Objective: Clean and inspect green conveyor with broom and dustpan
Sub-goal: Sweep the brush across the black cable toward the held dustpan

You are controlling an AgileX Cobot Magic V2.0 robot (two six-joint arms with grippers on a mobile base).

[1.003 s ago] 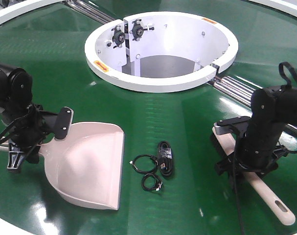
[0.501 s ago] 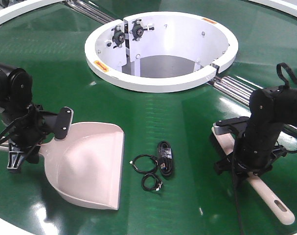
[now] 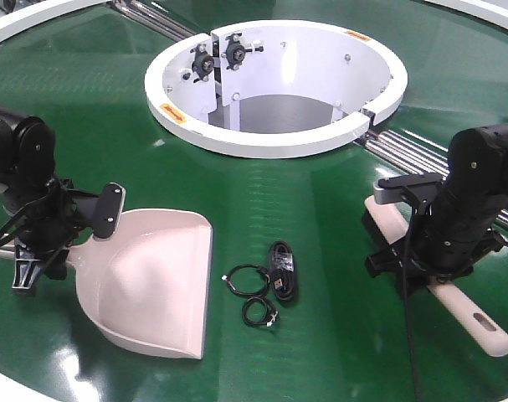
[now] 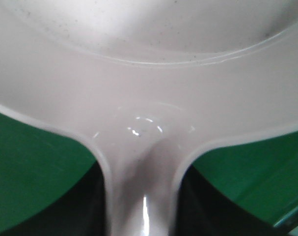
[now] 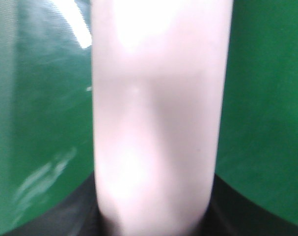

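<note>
The beige-pink dustpan (image 3: 153, 280) lies on the green conveyor (image 3: 320, 209), mouth toward the right. My left gripper (image 3: 65, 247) is shut on its handle; the left wrist view shows the dustpan neck (image 4: 149, 123) running between my dark fingers (image 4: 87, 206). The broom (image 3: 475, 318) lies slanted at the right, its head (image 3: 381, 219) pointing at the ring and its slotted end at the near right. My right gripper (image 3: 417, 260) is shut on the broom's middle; the broom (image 5: 158, 98) fills the right wrist view.
Black coiled cables (image 3: 274, 280) lie on the belt between dustpan and broom. The white ring housing (image 3: 274, 138) stands at the middle back. Steel rollers (image 3: 404, 151) run from it to the right. A white rim (image 3: 19, 381) edges the near left.
My right arm has turned and shifted right, and the broom's slotted end has swung up and to the right. The left arm and dustpan have not moved.
</note>
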